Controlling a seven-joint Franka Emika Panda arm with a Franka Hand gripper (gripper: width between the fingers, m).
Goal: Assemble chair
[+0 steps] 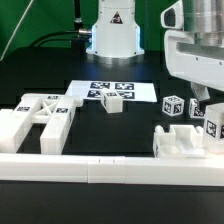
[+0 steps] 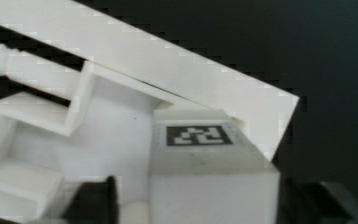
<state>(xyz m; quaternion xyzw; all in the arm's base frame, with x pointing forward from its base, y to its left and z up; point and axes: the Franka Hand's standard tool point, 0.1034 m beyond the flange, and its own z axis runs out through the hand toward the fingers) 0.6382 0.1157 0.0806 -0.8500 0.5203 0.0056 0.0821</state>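
- Rail [image 1: 110,172]: a long plain white bar lying across the front of the black worktop [image 1: 110,135].
- Slotted panel [image 1: 40,118]: lies flat just behind the rail at the exterior view's left, with its long axis running front to back. It is white and blocky, with open cut-outs.
- Stepped part [image 1: 183,143]: lies behind the rail at the exterior view's right, long axis across the view. It is white with a notched top.
- End effector [image 1: 199,100]: above the stepped part, released. In the wrist view its dark fingers [image 2: 96,203] stand spread on either side of a tagged block [image 2: 208,175], tag facing up.
- Right cube [image 1: 172,105]: tagged, beside the end effector.
- Centre cube [image 1: 113,101]: at the marker board's [image 1: 85,86] front edge.
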